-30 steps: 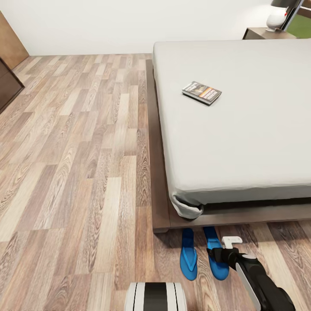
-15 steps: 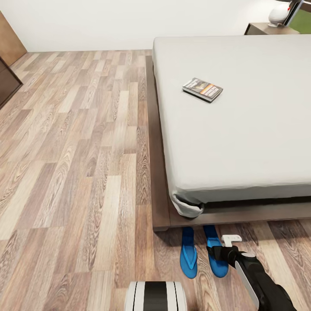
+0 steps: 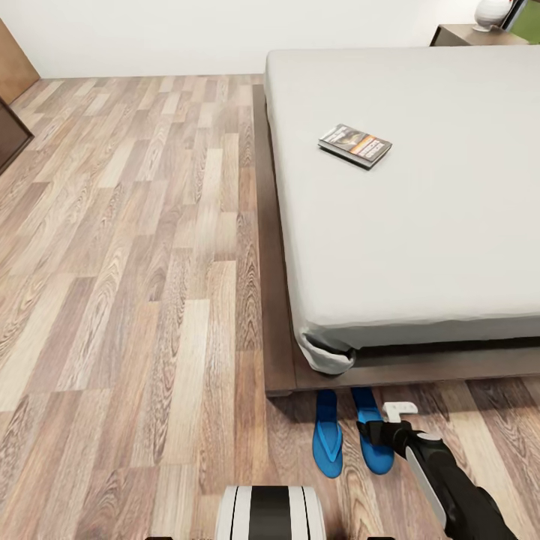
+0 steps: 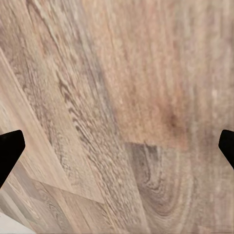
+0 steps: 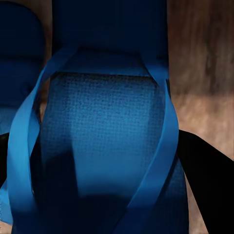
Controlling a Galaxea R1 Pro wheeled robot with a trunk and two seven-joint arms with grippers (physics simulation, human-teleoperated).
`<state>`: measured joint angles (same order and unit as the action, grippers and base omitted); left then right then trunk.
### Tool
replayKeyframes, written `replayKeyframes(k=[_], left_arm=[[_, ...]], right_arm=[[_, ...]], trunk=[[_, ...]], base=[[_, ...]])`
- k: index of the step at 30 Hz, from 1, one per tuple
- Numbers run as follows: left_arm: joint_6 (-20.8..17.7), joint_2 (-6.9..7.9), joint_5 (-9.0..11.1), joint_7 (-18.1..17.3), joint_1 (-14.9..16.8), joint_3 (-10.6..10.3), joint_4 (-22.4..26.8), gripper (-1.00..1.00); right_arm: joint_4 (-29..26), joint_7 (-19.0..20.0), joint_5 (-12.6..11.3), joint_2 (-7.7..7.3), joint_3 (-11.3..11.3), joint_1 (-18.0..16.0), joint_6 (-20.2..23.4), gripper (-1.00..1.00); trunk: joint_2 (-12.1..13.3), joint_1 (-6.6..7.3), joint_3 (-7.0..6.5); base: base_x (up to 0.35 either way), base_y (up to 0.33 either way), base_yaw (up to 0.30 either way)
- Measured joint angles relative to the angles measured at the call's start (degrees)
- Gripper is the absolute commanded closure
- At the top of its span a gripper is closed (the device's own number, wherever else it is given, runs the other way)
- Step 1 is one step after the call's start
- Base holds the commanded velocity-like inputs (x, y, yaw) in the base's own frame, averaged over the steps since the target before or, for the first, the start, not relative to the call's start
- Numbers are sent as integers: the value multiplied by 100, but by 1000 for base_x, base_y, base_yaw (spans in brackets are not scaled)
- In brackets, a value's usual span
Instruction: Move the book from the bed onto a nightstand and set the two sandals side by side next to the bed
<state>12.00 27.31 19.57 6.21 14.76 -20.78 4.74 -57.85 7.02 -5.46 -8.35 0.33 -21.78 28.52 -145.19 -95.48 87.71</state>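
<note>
The book [image 3: 355, 145] lies flat on the grey mattress of the bed [image 3: 420, 225], near its left side. The two sandals [image 3: 328, 439] [image 3: 373, 450] lie side by side on the floor at the foot corner of the bed frame. My right gripper [image 3: 373, 432] hangs low over the right-hand sandal [image 5: 107, 141]. It is open, with a dark finger [image 5: 207, 170] on each side of the sole and straps. My left gripper [image 4: 117, 146] is open over bare wood planks. A nightstand [image 3: 469, 34] stands at the far right corner beside the bed.
A white lamp base [image 3: 493, 11] sits on the nightstand. Dark wooden furniture [image 3: 9, 135] stands at the left edge against the white wall. Wide plank floor [image 3: 135, 262] stretches left of the bed. My own base [image 3: 270, 514] shows at the bottom edge.
The whole head picture has shifted upward a little, so the camera moved. The right gripper stays over the right-hand sandal; book and sandals lie where they were.
</note>
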Motion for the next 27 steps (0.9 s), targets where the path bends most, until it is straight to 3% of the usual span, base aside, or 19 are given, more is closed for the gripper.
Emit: replayKeyframes(k=[6,11,19,27], left_arm=[[0,-1,0,1,0,0,0,-100],[0,-1,0,0,0,0,0,-100],[0,-7,0,1,0,0,0,-100],[0,-8,0,5,0,0,0,-100]], right_arm=[[9,0,-4,38,-1,-90,1,100],[16,-3,-3,51,0,-126,1,100],[146,-2,-3,50,-1,-245,1,100],[313,-3,1,48,-1,-343,-6,100]], trunk=[[0,0,1],[-7,-13,111],[-7,-13,112],[-16,-31,267]], base=[[0,0,0],[0,0,0],[0,0,0],[0,0,0]])
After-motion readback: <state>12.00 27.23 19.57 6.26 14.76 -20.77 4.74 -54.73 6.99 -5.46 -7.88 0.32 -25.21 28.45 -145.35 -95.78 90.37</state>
